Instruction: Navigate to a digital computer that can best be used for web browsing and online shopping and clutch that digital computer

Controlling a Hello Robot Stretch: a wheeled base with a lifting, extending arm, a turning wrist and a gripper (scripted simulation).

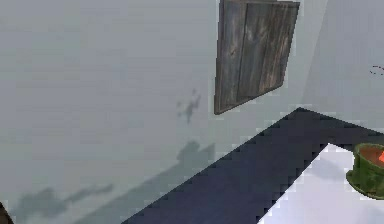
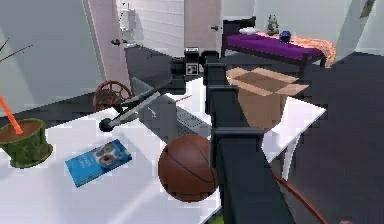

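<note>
Arm side view: the arm (image 2: 240, 150) rises across a white surface (image 2: 70, 205), and the jaws reach out to its left, at a grey slab (image 2: 178, 120) — laptop-like in shape. The slab stands on the surface just left of the arm, behind a basketball (image 2: 190, 168). Whether the jaws are apart or together cannot be told, nor whether they hold anything. Also on the surface: a blue book (image 2: 100, 162), a green pot (image 2: 27, 142) at the left edge, and a cardboard box (image 2: 265, 85) right of the arm. A bed (image 2: 275, 45) stands beyond. Forward view: a pale wall (image 1: 100, 80) bearing a dark wooden panel (image 1: 258, 52), dark floor (image 1: 250, 160) — the surface's corner and the pot at lower right.
</note>
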